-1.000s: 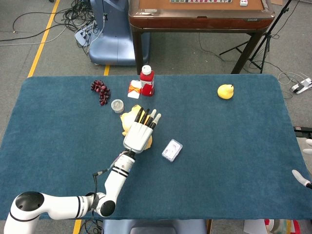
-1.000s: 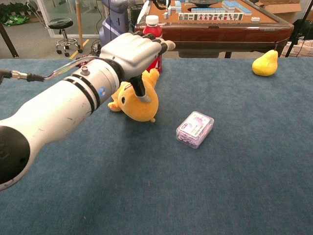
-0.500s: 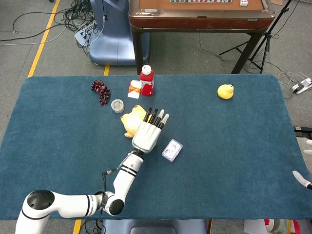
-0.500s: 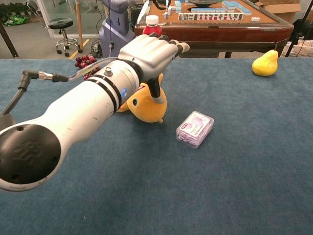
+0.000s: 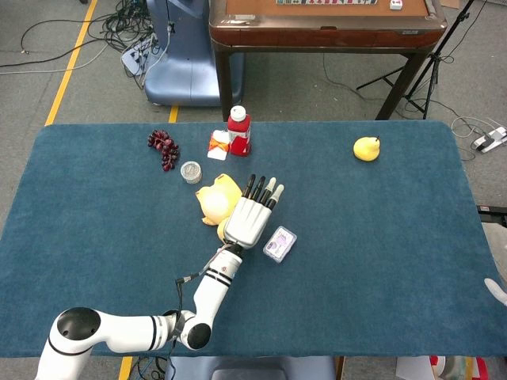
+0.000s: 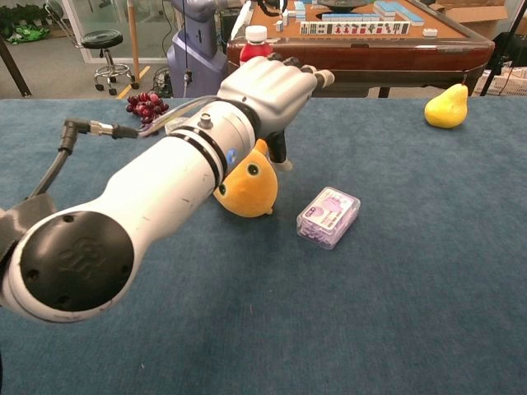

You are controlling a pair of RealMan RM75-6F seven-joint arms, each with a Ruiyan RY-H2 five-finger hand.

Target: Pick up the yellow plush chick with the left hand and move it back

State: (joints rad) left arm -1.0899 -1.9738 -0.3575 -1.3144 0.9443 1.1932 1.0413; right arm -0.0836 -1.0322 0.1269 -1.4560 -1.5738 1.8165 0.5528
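The yellow plush chick [image 5: 214, 203] lies on the blue table left of centre, its face turned toward the chest camera [image 6: 248, 189]. My left hand [image 5: 252, 214] hovers just to the chick's right and partly above it, palm down. Its fingers are stretched out straight and apart toward the back of the table, and it holds nothing. In the chest view the left hand [image 6: 276, 81] sits above the chick, with the thumb hanging down behind the toy. Only a white sliver of my right hand [image 5: 496, 290] shows at the right edge of the head view.
A clear box with purple contents [image 5: 280, 243] lies just right of the left hand. Behind the chick stand a small round tin [image 5: 191, 172], a red bottle [image 5: 239, 131] and a small packet [image 5: 218, 145]. Grapes [image 5: 163, 147] lie back left, and a yellow pear [image 5: 366, 148] back right.
My left hand has slid to the right and off the chick, fingers still straight. The chick has rolled, so its face now shows in the chest view. The right hand has edged slightly further out of frame.
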